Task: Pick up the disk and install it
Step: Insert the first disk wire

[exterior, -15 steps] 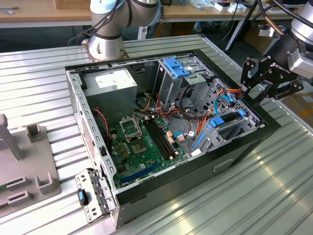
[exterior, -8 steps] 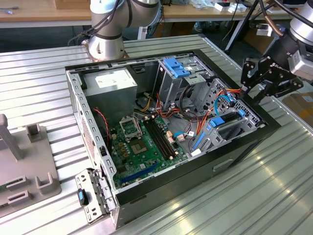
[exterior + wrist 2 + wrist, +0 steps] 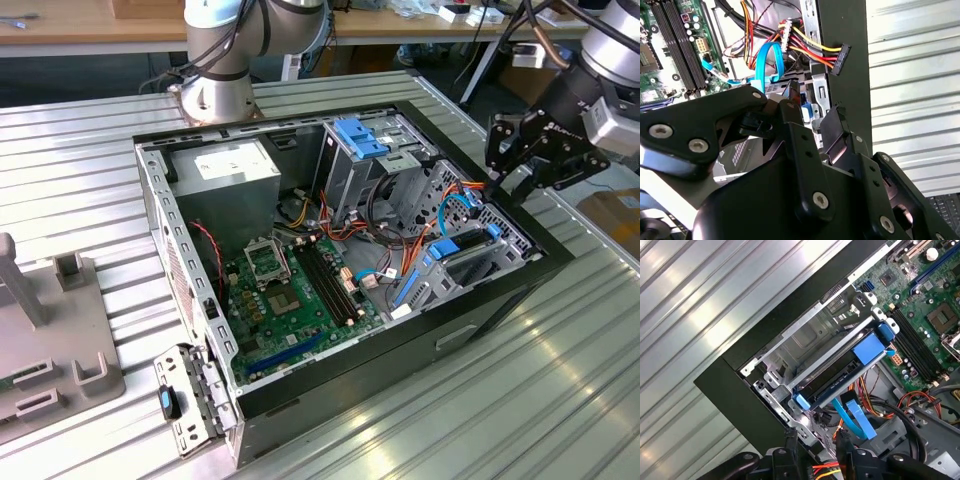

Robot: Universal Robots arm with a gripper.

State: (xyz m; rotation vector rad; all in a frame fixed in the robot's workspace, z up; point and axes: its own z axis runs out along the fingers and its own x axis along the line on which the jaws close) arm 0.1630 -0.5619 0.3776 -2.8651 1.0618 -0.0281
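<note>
Black gripper (image 3: 500, 182) hangs over the case (image 3: 340, 385) rim, approx 2 o'clk from case ctr in the ext. view. Its fingers (image 3: 790, 107) stand spread in both wrist views w/ nothing btwn them: released, empty.

Just past the tips is the disk (image 3: 837, 377), a dark slab w/ blue frame. It lies in the metal cage (image 3: 805, 340), approx 3 o'clk of case ctr in the ext. view, apart from the gripper. Its blue tab end faces the board (image 3: 290, 290). A plug (image 3: 840, 58) on yellow/red wires hangs loose by the case wall. A blue cable (image 3: 856, 417) loops free near the disk.

Judgement: pick-up done and disk already in its bay, so this looks like the tail end of the install. Can't tell if the frame is fully home. If not, it'd call for a straight push along the rails, fingers kept clear of the cables.
</note>
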